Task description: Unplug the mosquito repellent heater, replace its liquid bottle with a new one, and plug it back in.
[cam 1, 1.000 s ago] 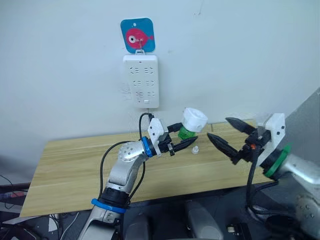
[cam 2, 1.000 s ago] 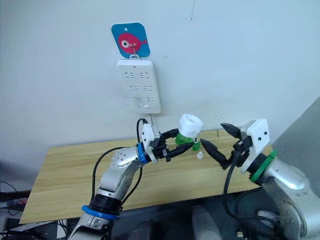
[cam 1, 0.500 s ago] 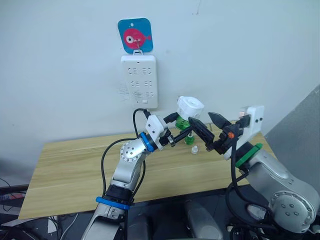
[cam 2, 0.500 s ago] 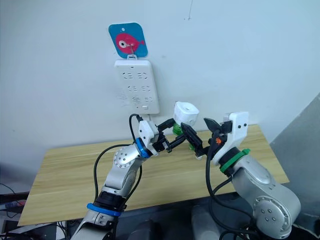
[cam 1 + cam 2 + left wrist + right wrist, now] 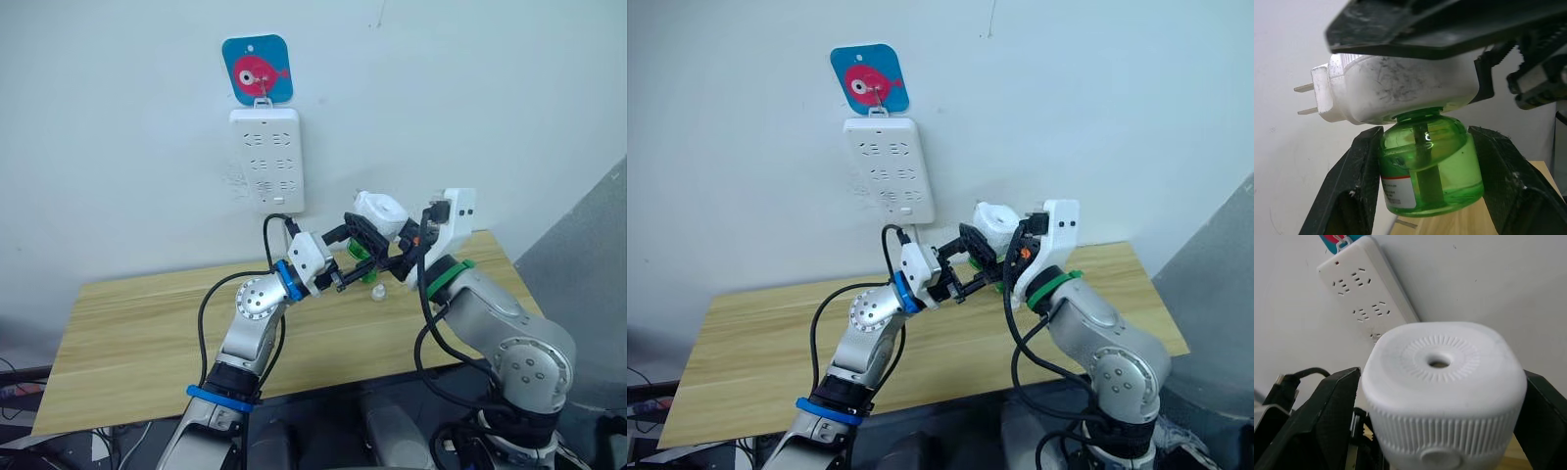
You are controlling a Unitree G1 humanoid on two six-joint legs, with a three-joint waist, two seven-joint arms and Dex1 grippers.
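Note:
The mosquito repellent heater, a rounded white unit with a round top vent and two prongs, hangs above the table just right of the wall strip. A green liquid bottle with a dark wick sits in its underside; I cannot tell whether it is the old bottle or the new one. My left gripper is shut on that bottle, one finger on each side. My right gripper is still wide open around the heater body, and its fingers flank the ribbed sides.
A long white power strip hangs on the wall under a blue fish hook, with all its sockets free. A small white cap lies on the wooden table below the grippers. A black cable loops from my left wrist.
My right gripper has swung left from well clear of the heater and is starting to close around it. My left gripper has held the bottle throughout, raising it slightly toward the wall. The head view has shifted.

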